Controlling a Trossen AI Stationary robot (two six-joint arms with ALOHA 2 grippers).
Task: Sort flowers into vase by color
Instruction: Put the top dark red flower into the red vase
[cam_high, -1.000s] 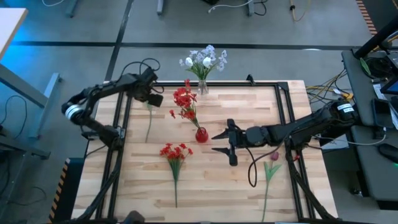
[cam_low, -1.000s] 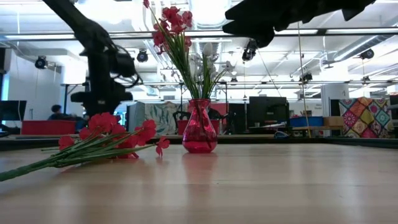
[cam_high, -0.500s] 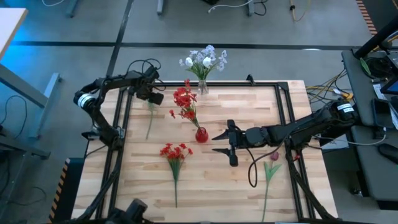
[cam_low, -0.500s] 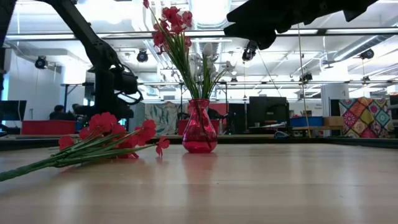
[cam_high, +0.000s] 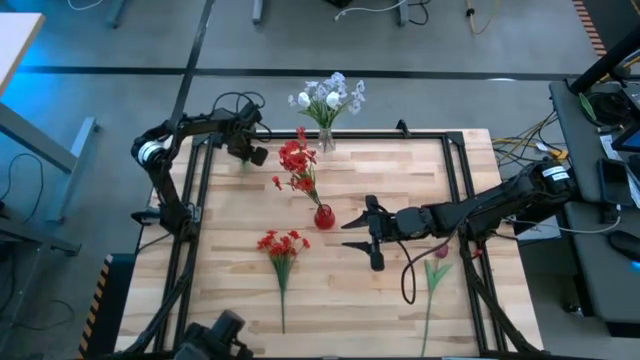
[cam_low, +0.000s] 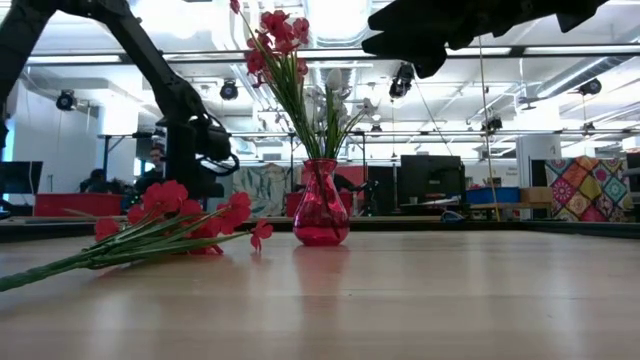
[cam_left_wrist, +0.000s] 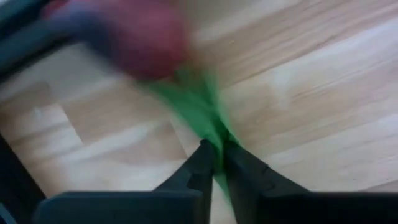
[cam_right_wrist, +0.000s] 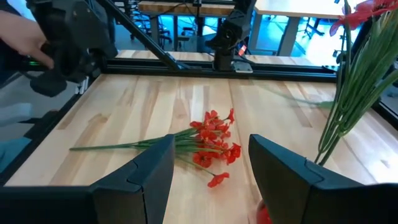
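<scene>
Left wrist view: left hand (cam_left_wrist: 214, 158) pinches blurred tulip stem (cam_left_wrist: 205, 118); right hand (cam_right_wrist: 211, 174) gapes empty.

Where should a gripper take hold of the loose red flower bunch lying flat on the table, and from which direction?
Probably mid-stem on the red flower bunch, from straight above, fingers straddling the stems: they lie flat, bundled and narrow, with bare wood on both sides, while the blossoms are wide and soft.

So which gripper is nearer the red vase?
Right. The right gripper hovers open just beside the red vase; the left gripper is off at the table's far-left corner.
</scene>
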